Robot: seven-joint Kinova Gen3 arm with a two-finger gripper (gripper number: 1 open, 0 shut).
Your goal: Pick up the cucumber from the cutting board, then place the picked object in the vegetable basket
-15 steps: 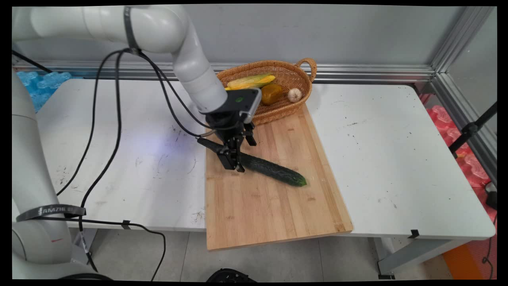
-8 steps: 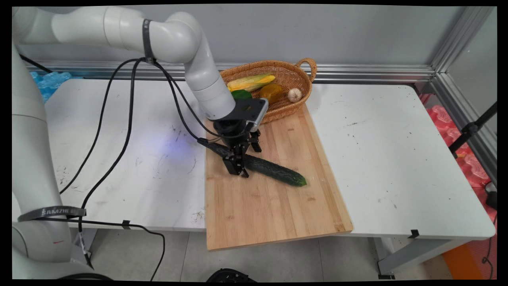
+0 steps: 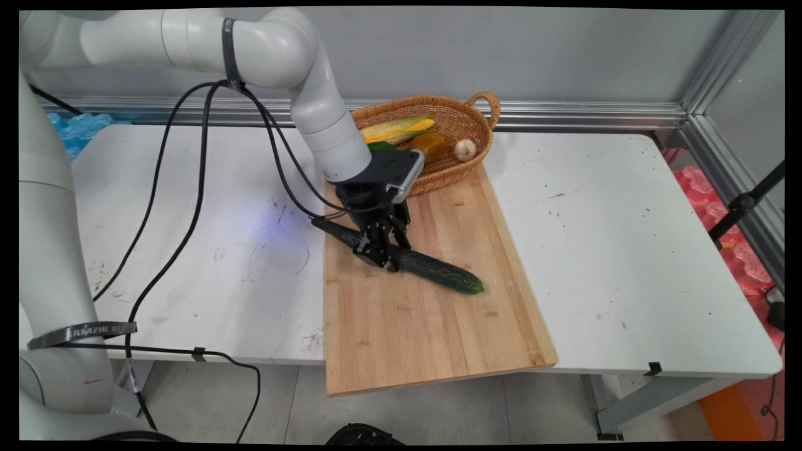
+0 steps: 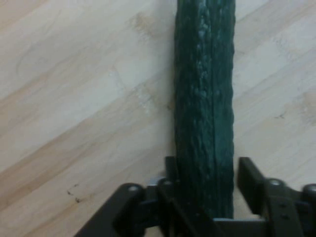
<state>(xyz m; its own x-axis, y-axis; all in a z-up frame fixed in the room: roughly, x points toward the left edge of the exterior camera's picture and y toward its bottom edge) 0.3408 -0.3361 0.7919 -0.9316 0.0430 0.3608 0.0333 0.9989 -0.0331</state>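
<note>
A long dark green cucumber (image 3: 438, 272) lies slantwise on a wooden cutting board (image 3: 426, 338), its left tip reaching over the board's left edge. My gripper (image 3: 386, 250) is down over the cucumber's left half, with a finger on each side, shut on it. In the hand view the cucumber (image 4: 205, 89) runs straight up from between the fingertips of the gripper (image 4: 205, 170), and the pale board (image 4: 74, 98) fills the space around it. The cucumber still rests on the wood.
A wicker basket (image 3: 451, 169) stands at the board's far end, holding a corn cob (image 3: 396, 129), an orange vegetable (image 3: 428, 145), a garlic bulb (image 3: 465, 150) and a green item (image 3: 379, 146) partly behind the wrist. The board overhangs the table's near edge. Black cables hang left of the gripper.
The hand has turned a little and come down onto the cucumber. Its fingers, spread wide half a second ago, have drawn in against the cucumber's sides. The cucumber has not shifted.
</note>
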